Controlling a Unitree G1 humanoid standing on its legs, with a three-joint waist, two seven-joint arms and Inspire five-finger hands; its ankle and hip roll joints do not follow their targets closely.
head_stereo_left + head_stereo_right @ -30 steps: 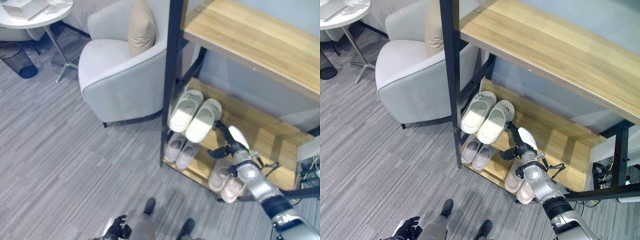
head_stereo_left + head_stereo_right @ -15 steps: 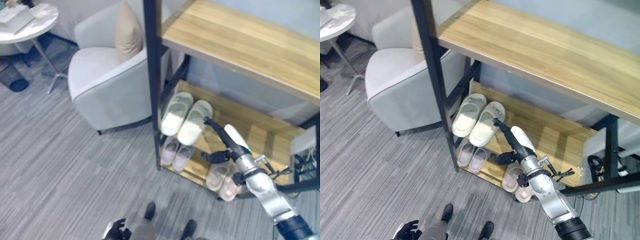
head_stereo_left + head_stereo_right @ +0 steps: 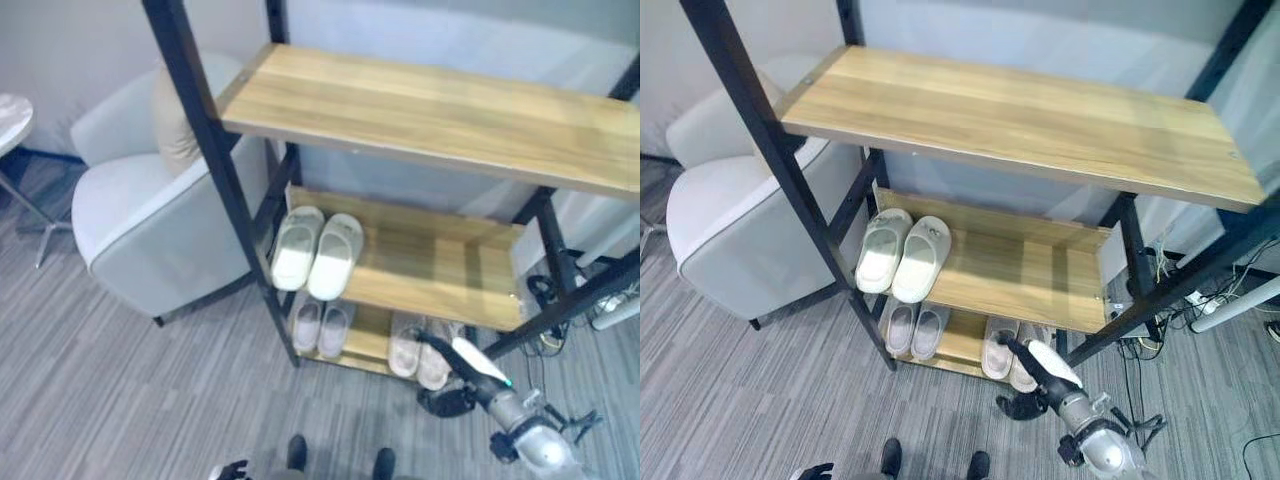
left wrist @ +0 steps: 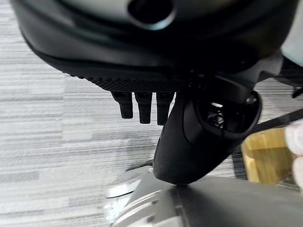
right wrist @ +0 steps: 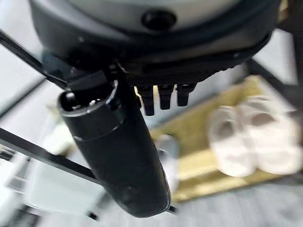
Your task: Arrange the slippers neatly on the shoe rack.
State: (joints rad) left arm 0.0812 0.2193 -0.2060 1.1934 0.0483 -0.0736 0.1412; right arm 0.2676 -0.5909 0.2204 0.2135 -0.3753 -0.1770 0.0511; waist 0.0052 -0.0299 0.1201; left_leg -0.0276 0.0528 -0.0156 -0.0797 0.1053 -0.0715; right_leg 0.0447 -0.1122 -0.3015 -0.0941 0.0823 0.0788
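Left eye view: white slippers (image 3: 318, 252) sit side by side on the shoe rack's (image 3: 430, 262) middle shelf. Right hand (image 3: 462, 372) hangs near the rack, fingers straight, holding nothing. Left wrist view: left hand (image 4: 189, 118), fingers straight, over the floor (image 4: 52, 123).

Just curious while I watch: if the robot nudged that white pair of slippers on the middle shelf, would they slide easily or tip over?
The white slippers lie flat on their soles, so tipping seems unlikely. They look thick and foamy, probably light, so they'd likely slide on the smooth wooden shelf.

Slippers (image 3: 318, 253) on shoe rack (image 3: 440, 270), armchair (image 3: 140, 220) left.
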